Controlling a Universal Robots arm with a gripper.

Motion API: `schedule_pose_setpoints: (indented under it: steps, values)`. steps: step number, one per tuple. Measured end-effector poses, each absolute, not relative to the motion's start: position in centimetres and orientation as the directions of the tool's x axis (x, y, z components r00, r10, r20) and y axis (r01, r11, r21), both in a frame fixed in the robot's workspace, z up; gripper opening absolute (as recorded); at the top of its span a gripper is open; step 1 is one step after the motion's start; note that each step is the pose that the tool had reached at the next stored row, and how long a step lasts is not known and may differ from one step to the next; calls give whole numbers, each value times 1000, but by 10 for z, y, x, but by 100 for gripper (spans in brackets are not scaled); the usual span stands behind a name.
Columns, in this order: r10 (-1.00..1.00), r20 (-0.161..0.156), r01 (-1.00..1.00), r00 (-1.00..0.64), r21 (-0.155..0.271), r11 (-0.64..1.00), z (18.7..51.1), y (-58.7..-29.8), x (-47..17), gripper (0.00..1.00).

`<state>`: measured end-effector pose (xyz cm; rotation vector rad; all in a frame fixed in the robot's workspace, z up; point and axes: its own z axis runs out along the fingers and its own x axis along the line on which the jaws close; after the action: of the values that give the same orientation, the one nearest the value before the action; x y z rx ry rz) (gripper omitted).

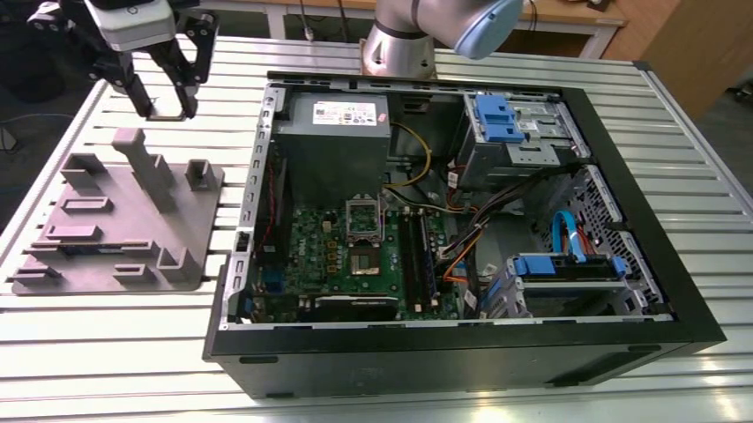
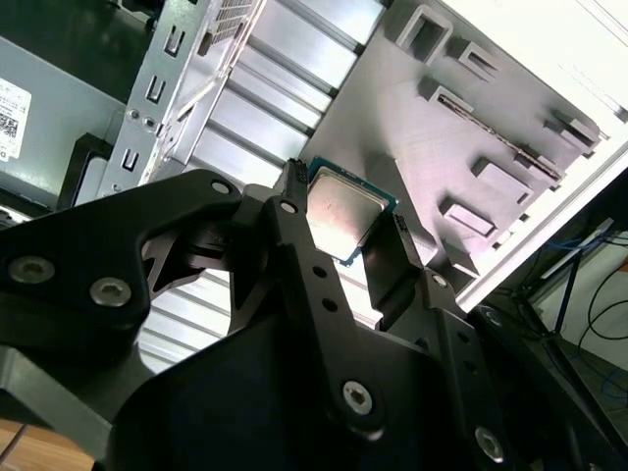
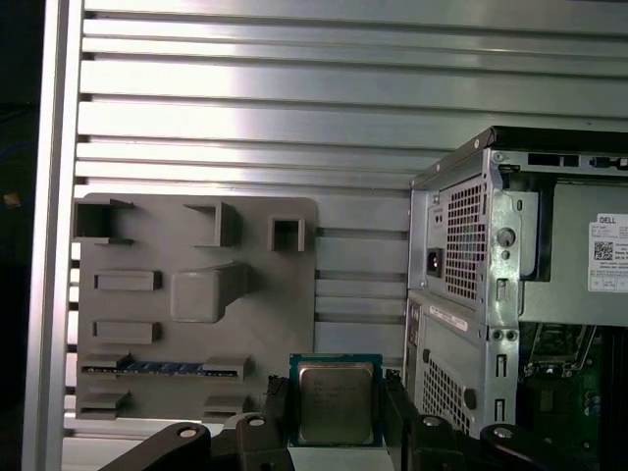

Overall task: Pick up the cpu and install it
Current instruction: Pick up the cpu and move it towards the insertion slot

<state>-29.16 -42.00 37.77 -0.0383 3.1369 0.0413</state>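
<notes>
claw (image 1: pixel 168 113) gripping cpu (image 3: pixel 336 402), seemingly over fixture plate (image 3: pixel 157 255), case (image 3: pixel 461 324) beside

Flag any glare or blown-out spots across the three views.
Second wrist view: the slatted aluminium table blows out white past the grey plastic fixture plate; soft sheen on the small square silvery-grey cpu chip. First wrist view: bright bands on the slats. Exterior view: fairly even.
</notes>
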Motion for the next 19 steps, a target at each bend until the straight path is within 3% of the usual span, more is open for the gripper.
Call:
schedule_pose_setpoints:
  steps: [19]
  values:
    - [-24,-5,-24,-1000,26,999,378,-420,-277,47]
